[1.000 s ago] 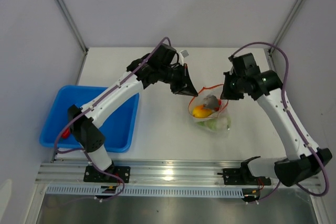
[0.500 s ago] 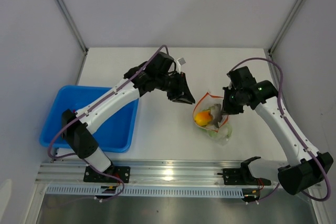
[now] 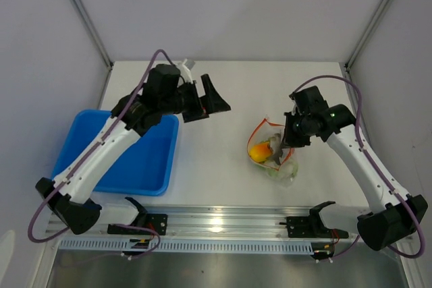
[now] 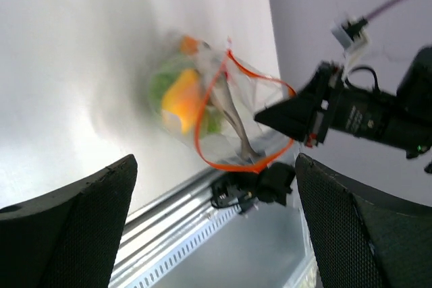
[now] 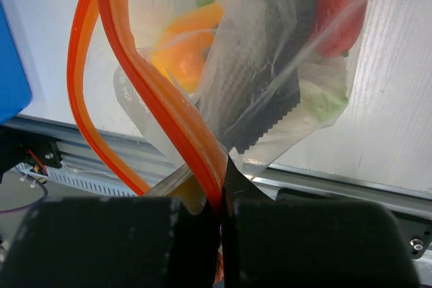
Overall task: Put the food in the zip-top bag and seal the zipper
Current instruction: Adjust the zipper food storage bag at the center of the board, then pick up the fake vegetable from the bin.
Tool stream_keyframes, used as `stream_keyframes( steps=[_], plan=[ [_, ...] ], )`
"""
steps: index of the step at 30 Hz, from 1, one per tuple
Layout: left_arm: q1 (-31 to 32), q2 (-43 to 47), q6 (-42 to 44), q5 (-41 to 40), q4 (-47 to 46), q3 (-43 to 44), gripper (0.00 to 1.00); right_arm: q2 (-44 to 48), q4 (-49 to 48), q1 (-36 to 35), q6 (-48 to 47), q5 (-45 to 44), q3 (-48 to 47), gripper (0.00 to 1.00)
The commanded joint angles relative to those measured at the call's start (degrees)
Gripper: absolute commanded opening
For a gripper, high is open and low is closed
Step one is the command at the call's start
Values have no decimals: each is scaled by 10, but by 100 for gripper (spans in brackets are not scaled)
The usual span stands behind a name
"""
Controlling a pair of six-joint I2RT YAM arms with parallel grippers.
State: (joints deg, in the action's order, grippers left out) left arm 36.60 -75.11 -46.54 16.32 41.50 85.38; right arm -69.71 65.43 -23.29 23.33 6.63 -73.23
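The clear zip-top bag (image 3: pixel 275 155) hangs right of centre, its mouth gaping. The food inside shows in the right wrist view: a grey fish (image 5: pixel 260 65), an orange-yellow piece (image 5: pixel 185 48), a red piece (image 5: pixel 344 18) and green bits (image 5: pixel 324 102). My right gripper (image 3: pixel 291 134) is shut on the bag's rim, pinching the red-orange zipper (image 5: pixel 158 102) between its fingers (image 5: pixel 135 241). My left gripper (image 3: pixel 214 109) stands open and empty, well left of the bag. In the left wrist view it looks at the bag (image 4: pixel 192 102) from a distance, the zipper (image 4: pixel 233 161) forming an open loop.
A blue tray (image 3: pixel 154 181) sits at the left, under the left arm. The aluminium rail (image 3: pixel 216 222) with the arm bases runs along the near edge. Side walls and corner posts close in the table.
My left gripper has let go of the bag's mouth, opened wide and pulled back to the left. The bag has sagged lower while the right gripper kept its pinch.
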Motion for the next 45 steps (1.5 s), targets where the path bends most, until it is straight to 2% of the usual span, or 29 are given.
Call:
stream_keyframes(
  steps=[1, 3, 9, 10, 13, 16, 20, 22, 27, 28, 32, 39, 43, 45],
  plan=[
    [-38, 51, 1, -94, 45, -15, 99, 10, -18, -4, -5, 35, 3, 0],
    [-82, 61, -24, -129, 106, -31, 99, 1, -21, -4, -11, 43, -2, 0],
    [-237, 98, -55, -200, 182, -139, 100, -24, -22, -6, -27, 64, -13, 0],
    [-270, 97, -51, -208, 184, -146, 99, -24, -23, -6, -27, 65, -11, 0],
    [-306, 87, 11, -256, 184, -167, 100, -29, -24, -6, -34, 67, -2, 0],
    [-353, 74, 35, -312, 208, -167, 100, -27, -28, -6, -35, 67, 5, 0],
    [-445, 50, 39, -335, 213, -180, 100, -31, -43, -6, -33, 76, 18, 0],
    [-494, 34, 15, -335, 222, -178, 99, -38, -37, -6, -36, 77, 12, 0],
    [-543, 5, -79, -360, 231, -169, 99, -54, -11, -8, -44, 60, -11, 0],
    [-551, 1, -123, -375, 237, -167, 99, -58, -9, -9, -44, 59, -13, 0],
    [-574, -30, -165, -426, 232, -153, 99, -74, -3, -10, -37, 62, -22, 0],
    [-629, -137, -101, -459, 238, -86, 99, -102, 10, -25, -16, 50, -42, 0],
    [-638, -180, 5, -480, 199, -96, 100, -111, 16, -42, -2, 37, -54, 0],
    [-638, -181, 83, -462, 124, -115, 100, -111, 16, -45, 0, 32, -56, 0]
  ],
)
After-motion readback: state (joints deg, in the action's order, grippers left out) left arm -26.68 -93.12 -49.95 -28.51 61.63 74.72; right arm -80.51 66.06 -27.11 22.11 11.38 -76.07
